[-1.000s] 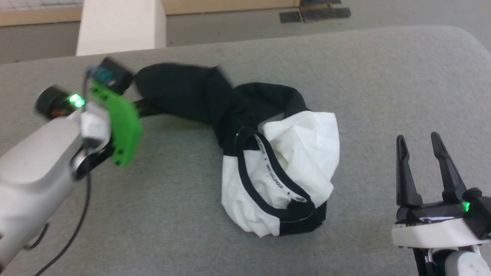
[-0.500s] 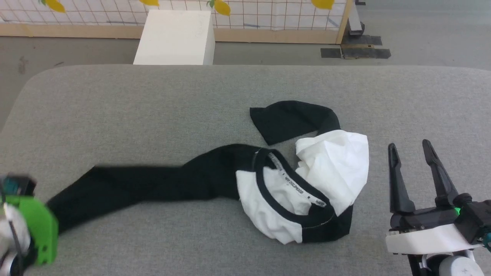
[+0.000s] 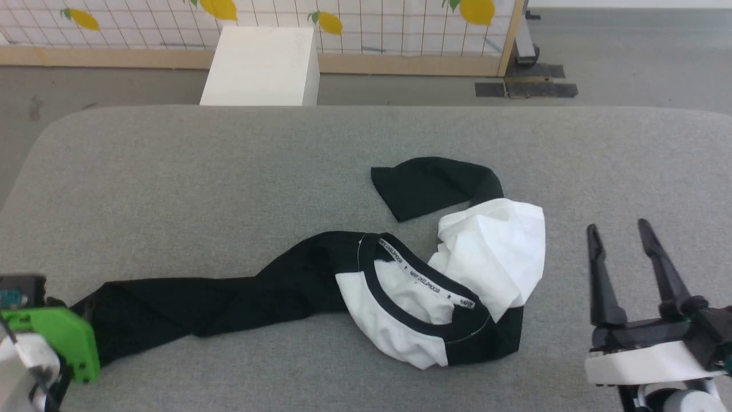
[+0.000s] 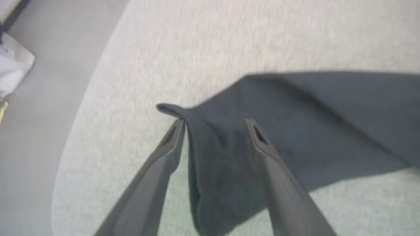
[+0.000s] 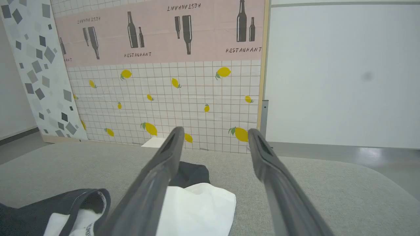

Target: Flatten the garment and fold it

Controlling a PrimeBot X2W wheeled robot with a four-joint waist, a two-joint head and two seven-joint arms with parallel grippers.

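The garment [image 3: 492, 252] lies bunched on the grey table [image 3: 229, 171], right of centre, collar [image 3: 394, 303] facing up. One black sleeve [image 3: 200, 297] stretches left to my left arm's green wrist mount [image 3: 51, 337]; the other sleeve [image 3: 434, 186] lies folded behind the white body. In the left wrist view my left gripper [image 4: 215, 121] is open, and the sleeve's cuff end [image 4: 311, 124] lies slack between its fingers. My right gripper [image 3: 617, 226] stands open to the right of the garment, holding nothing. In the right wrist view the right gripper [image 5: 215, 130] looks over the garment [image 5: 197, 206].
A white box [image 3: 260, 66] stands on the floor beyond the table's far edge, in front of a lemon-patterned panel [image 3: 372, 23]. The table's rounded left edge [image 4: 75, 124] runs close to my left gripper, with floor [image 4: 39, 82] below.
My left gripper drew the black sleeve out to the left, lowered it to the table and opened. The head camera shifted too. The right gripper stayed open in place.
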